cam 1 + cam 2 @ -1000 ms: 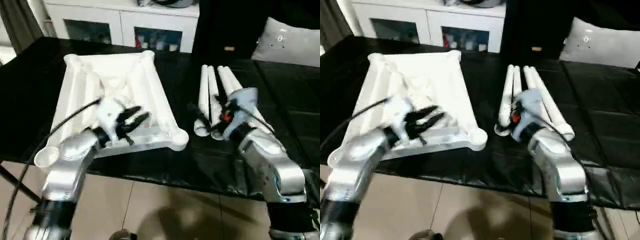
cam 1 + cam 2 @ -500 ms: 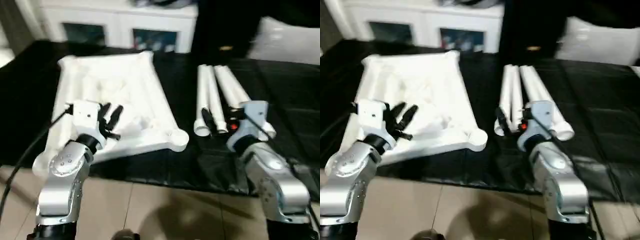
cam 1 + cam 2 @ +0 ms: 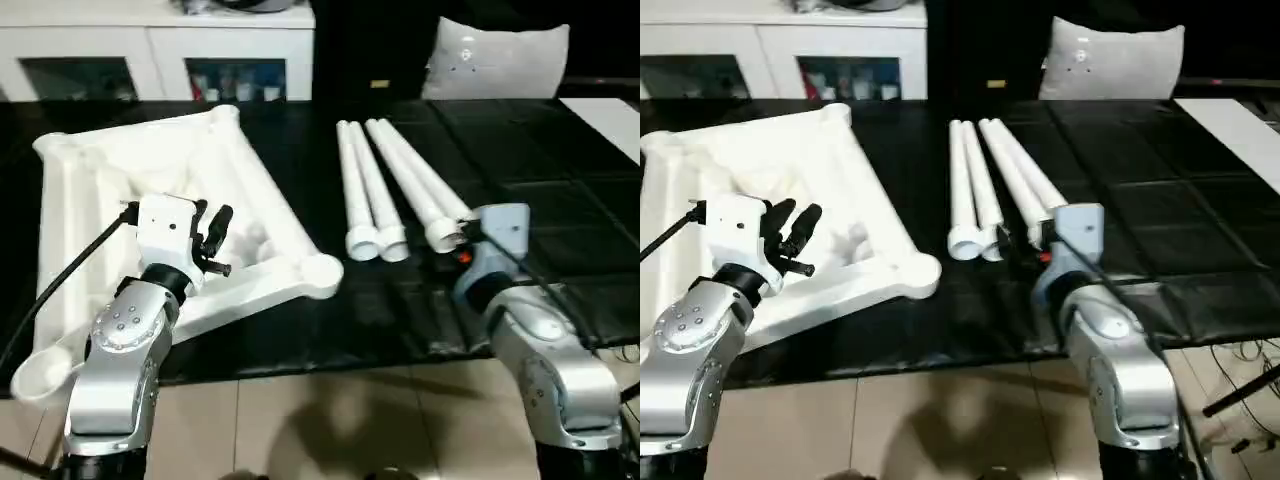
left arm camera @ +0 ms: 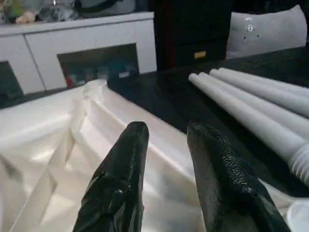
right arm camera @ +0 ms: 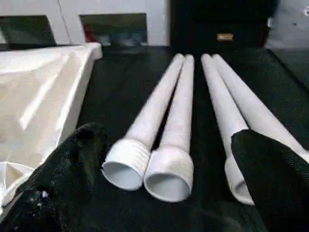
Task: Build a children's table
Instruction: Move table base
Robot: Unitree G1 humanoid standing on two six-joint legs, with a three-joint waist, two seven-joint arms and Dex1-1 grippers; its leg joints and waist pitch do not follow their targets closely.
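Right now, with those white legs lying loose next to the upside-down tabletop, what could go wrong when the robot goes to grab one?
1. The four legs are round and lie touching in pairs on the smooth black surface. A nudge from the wide-open right tool might roll them apart.
2. The tabletop hangs its near corner socket past the surface's edge. A push from the left tool above it could tip it toward the floor.
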